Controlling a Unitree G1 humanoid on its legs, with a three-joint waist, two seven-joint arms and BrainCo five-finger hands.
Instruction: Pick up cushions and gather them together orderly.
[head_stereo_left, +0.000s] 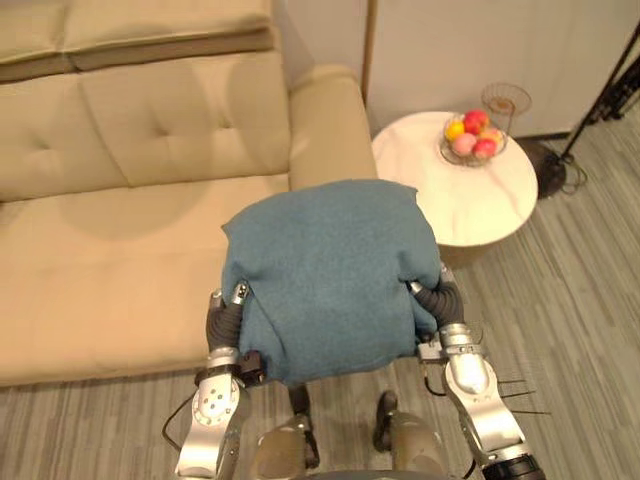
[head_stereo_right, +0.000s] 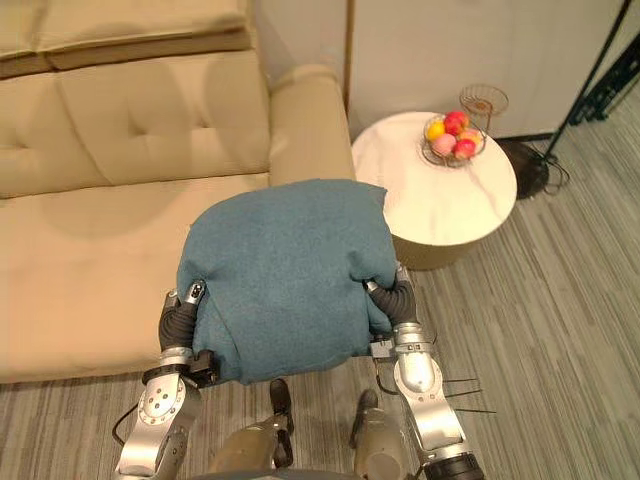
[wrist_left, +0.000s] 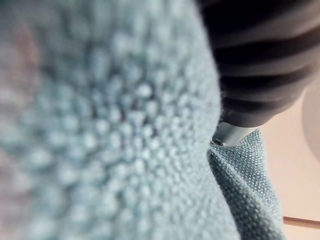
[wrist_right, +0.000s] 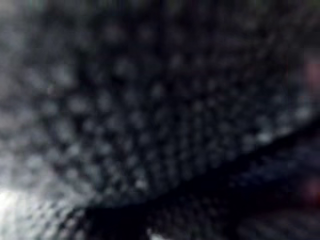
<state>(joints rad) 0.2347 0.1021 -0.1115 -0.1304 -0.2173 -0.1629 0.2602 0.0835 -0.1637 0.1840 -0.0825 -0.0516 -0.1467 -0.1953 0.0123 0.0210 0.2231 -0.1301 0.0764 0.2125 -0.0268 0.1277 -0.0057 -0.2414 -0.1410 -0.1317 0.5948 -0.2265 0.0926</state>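
A large teal-blue cushion is held up in front of me, above the front edge of the beige sofa near its right armrest. My left hand is pressed in under the cushion's left lower side. My right hand is tucked in under its right side. The cushion covers only the fingertips of both hands, not their dark ribbed covers. In the left wrist view the cushion's knobbly fabric lies right against that hand's ribbed cover. Dark cushion fabric presses close in the right wrist view.
The sofa's right armrest stands just beyond the cushion. To its right is a round white side table with a wire basket of fruit. A black stand's base sits on the grey floor at far right.
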